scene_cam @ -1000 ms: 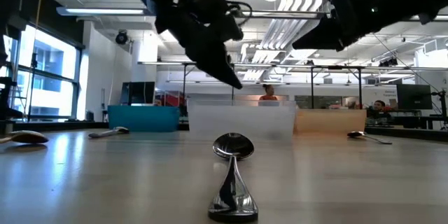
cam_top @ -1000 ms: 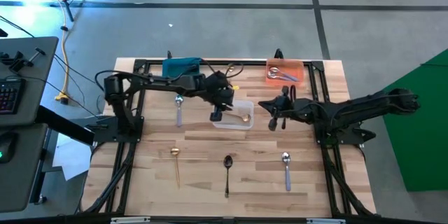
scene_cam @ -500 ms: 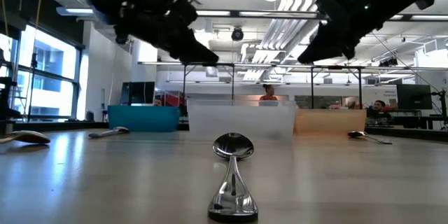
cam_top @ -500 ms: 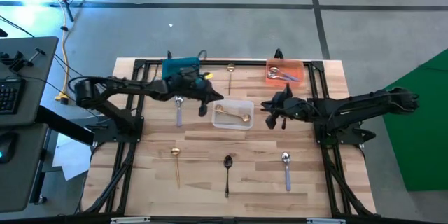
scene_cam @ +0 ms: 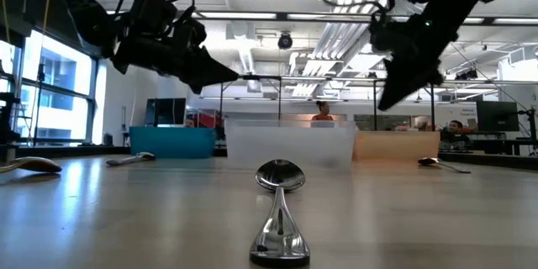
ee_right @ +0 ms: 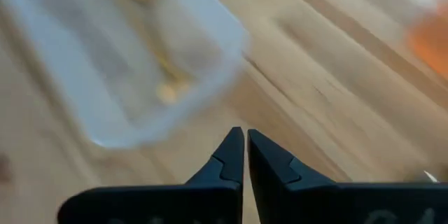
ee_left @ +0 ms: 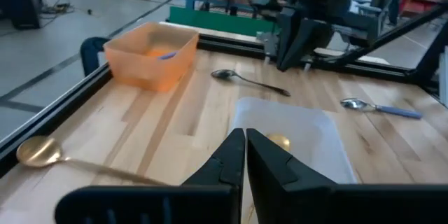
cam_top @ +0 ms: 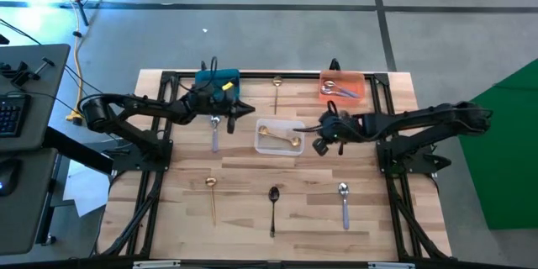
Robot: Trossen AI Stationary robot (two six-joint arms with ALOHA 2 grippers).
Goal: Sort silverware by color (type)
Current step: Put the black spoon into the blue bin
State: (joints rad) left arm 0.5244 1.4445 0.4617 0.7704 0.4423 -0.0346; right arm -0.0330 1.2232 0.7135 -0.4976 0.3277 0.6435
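Observation:
The clear bin (cam_top: 280, 137) at mid-table holds gold spoons (cam_top: 279, 138), also seen blurred in the right wrist view (ee_right: 150, 42). My left gripper (cam_top: 250, 109) is shut and empty. It hovers just left of the bin's far corner, pointing nearly level toward the right edge (ee_left: 245, 140). My right gripper (cam_top: 318, 145) is shut and empty too, tipped down beside the bin's right side (ee_right: 245, 143). Loose spoons lie flat on the table: a gold one (cam_top: 276, 91) at the far edge, a lilac-handled one (cam_top: 214, 133) below my left gripper, and gold (cam_top: 212, 197), black (cam_top: 273, 208) and lilac-handled (cam_top: 344, 203) ones near the front.
The blue bin (cam_top: 217, 80) stands at the far left. The orange bin (cam_top: 342, 86) at the far right holds silver spoons with lilac handles. The left wrist view shows one more spoon (ee_left: 248, 79) on the wood under the right arm. Black frame rails (cam_top: 168, 176) run along the table's sides.
My left gripper has drawn back from over the clear bin toward the table's left and far side. It has swung from pointing down to nearly level. My right gripper has stayed beside the bin's right side but has tipped and rolled to point more steeply down.

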